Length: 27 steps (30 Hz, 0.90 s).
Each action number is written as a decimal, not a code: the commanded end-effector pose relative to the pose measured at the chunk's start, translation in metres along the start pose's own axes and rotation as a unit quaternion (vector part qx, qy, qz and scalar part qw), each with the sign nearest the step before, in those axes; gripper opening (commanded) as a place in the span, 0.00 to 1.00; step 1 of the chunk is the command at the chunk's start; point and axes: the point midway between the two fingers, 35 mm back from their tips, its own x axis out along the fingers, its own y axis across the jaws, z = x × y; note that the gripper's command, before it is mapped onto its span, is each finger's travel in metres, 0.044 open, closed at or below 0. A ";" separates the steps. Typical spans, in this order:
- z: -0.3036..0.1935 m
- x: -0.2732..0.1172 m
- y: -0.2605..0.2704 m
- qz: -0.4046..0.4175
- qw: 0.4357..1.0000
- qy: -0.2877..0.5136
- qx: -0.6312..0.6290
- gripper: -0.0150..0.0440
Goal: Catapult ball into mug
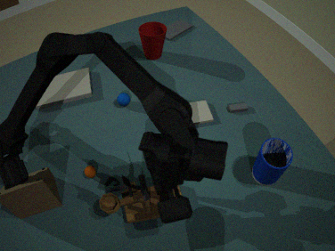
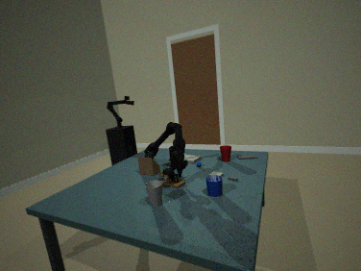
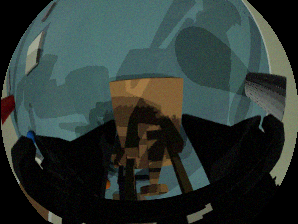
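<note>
The wooden catapult [image 1: 139, 214] [image 2: 177, 184] [image 3: 165, 92] stands on the table, with its round cup [image 1: 109, 203] at the left in the top view. I make out no ball in the cup, but it is dim. An orange ball [image 1: 90, 172] [image 3: 107, 185] lies just beyond the cup, and a blue ball [image 1: 124, 99] [image 2: 199, 164] [image 3: 31, 135] lies farther back. My gripper [image 1: 155, 196] [image 3: 149, 121] is open low over the catapult, its fingers apart on either side of it. I see nothing held. The blue mug [image 1: 267, 166] [image 2: 214, 187] stands upright to the right.
A red cup [image 1: 152, 42] [image 2: 226, 153] stands at the back. A grey cup [image 2: 155, 193] [image 3: 266, 95] stands near the catapult. A brown wedge-shaped block [image 1: 33, 198] [image 2: 148, 166] is at the left. Pale flat slabs [image 1: 73, 89] [image 1: 202, 112] and a small grey block [image 1: 238, 108] lie behind.
</note>
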 end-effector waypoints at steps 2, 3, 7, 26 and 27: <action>0.004 -0.040 -0.002 -0.003 1.000 -0.003 -0.001 1.00; 0.004 -0.058 -0.003 -0.004 1.000 -0.003 -0.001 1.00; -0.001 -0.100 -0.001 -0.004 1.000 -0.002 0.000 1.00; -0.003 -0.049 -0.002 -0.001 1.000 -0.007 0.002 1.00; -0.003 -0.049 -0.002 -0.001 1.000 -0.007 0.002 1.00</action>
